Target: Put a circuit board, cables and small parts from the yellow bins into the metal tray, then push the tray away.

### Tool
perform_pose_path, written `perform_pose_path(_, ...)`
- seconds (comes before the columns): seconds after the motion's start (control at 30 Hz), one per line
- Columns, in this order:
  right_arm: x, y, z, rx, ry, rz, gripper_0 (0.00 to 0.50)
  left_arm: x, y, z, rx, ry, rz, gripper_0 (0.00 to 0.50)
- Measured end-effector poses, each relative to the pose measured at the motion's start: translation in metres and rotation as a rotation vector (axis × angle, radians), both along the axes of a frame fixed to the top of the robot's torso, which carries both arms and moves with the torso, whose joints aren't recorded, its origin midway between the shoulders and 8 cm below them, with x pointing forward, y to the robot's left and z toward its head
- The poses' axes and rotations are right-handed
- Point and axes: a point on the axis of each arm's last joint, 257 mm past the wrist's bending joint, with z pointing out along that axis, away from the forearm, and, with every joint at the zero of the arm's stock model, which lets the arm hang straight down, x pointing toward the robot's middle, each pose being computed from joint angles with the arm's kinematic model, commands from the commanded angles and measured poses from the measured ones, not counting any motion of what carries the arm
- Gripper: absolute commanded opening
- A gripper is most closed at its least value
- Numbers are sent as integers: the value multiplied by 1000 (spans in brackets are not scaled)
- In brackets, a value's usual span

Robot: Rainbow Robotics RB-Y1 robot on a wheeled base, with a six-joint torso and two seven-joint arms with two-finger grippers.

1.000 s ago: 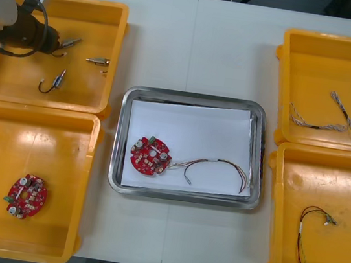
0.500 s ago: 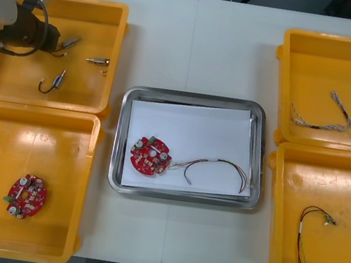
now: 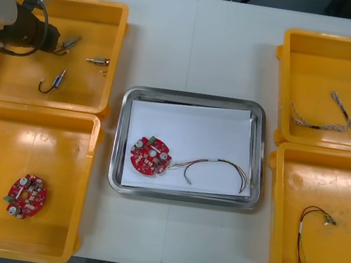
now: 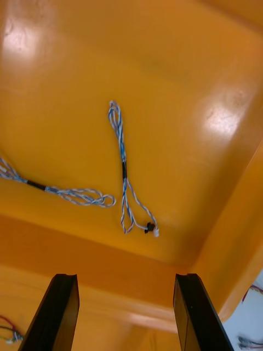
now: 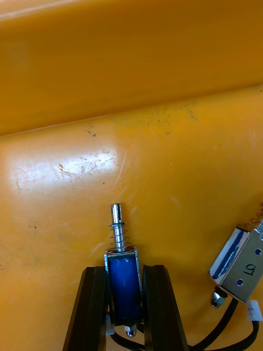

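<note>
Fingers [image 5: 90,307] of the left gripper [image 5: 124,272] pinch a small metal part [image 5: 124,282] with a blue body between them; its pin and spring stick out past the fingertips. This gripper is low over the floor of the far left yellow bin [image 3: 82,2], near the bin's far wall. A second small part [image 5: 236,269] with a black wire lies just beside it, not touching the fingers.

The right gripper [image 4: 125,279] has its fingers [image 4: 60,310] spread wide with nothing between them. It hangs above the far right yellow bin [image 3: 332,39], where two twisted blue and white cables [image 4: 125,175] lie on the floor, apart from the fingers.

Between the bins, the metal tray [image 3: 196,99] is white inside and holds a round red circuit board [image 3: 150,156] and a thin cable [image 3: 219,167] beside it.
</note>
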Motion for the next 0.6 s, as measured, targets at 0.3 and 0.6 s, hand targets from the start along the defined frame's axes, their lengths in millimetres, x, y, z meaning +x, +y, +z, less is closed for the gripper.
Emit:
perform_pose_path(0.3, 36, -15, -2, 11, -100, -44, 500, -10, -11, -1, 1, 61, -33, 0)
perform_pose_path(0.6, 53, -29, -35, 13, -113, -85, 500, -19, -24, 36, 0, 76, -79, 0)
